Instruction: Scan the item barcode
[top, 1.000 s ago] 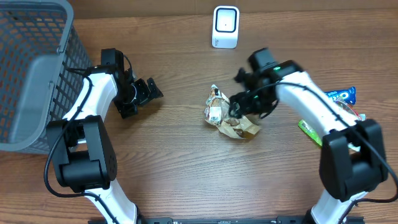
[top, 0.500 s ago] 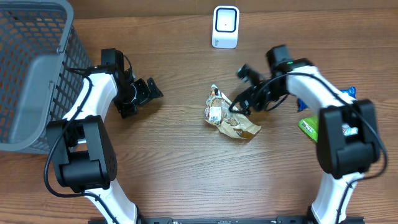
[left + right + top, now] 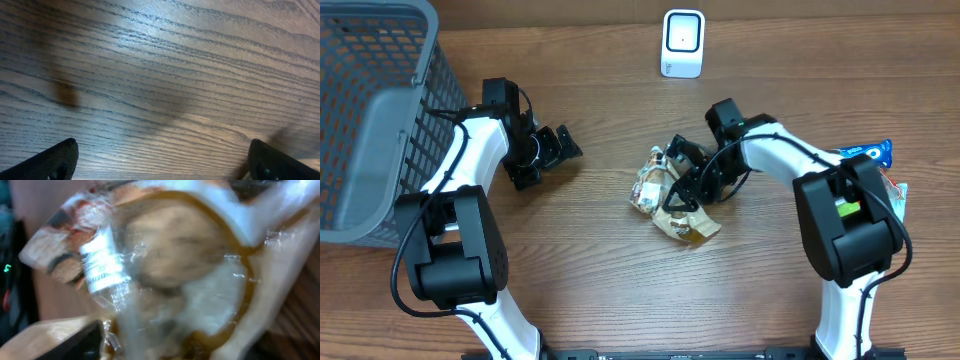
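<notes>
The item, a crinkled clear snack bag (image 3: 650,192) with brown contents, lies mid-table. The white scanner (image 3: 682,43) stands at the back edge, well apart from it. My right gripper (image 3: 684,182) is down on the bag's right side. In the right wrist view the bag (image 3: 170,255) fills the blurred frame and shows a white printed label (image 3: 102,260). The bag sits between the jaws of that gripper (image 3: 170,345), and one dark finger (image 3: 75,342) touches the plastic. How tightly the jaws hold it is unclear. My left gripper (image 3: 558,146) hovers open above the table at the left, over bare wood (image 3: 160,157).
A grey mesh basket (image 3: 390,100) takes up the far left. A blue snack packet (image 3: 868,152) and other small packets lie at the right edge behind my right arm.
My right gripper swung left and down onto the bag, and its jaws narrowed. The bag shifted left and crumpled differently. The left arm stayed still.
</notes>
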Controlling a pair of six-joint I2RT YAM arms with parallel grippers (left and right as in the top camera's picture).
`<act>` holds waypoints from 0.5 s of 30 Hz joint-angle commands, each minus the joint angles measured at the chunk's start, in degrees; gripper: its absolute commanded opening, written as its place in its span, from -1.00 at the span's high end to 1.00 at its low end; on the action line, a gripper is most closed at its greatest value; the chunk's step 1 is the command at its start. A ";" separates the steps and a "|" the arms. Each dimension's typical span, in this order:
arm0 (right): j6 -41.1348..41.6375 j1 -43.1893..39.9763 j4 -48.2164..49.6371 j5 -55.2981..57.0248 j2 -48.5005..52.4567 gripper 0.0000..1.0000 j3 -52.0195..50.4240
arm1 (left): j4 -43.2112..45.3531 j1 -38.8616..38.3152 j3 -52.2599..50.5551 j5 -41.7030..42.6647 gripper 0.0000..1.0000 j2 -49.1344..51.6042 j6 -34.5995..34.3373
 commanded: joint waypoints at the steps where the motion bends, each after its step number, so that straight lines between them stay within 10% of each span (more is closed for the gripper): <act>1: 5.77 1.81 2.29 4.33 1.68 -0.17 -4.44 | 0.09 -0.11 0.83 -0.33 -1.00 0.02 0.09; 6: 12.15 1.84 6.62 5.44 1.75 -0.14 -6.75 | 0.09 -0.11 0.83 -0.33 -0.99 0.02 0.07; 11: 24.26 1.84 8.94 16.15 1.77 0.88 -7.61 | 0.09 -0.11 0.83 -0.33 -1.00 0.02 0.09; 15: 29.24 1.64 8.66 22.23 1.49 0.93 -6.93 | 0.09 -0.11 0.83 -0.33 -1.00 0.02 0.09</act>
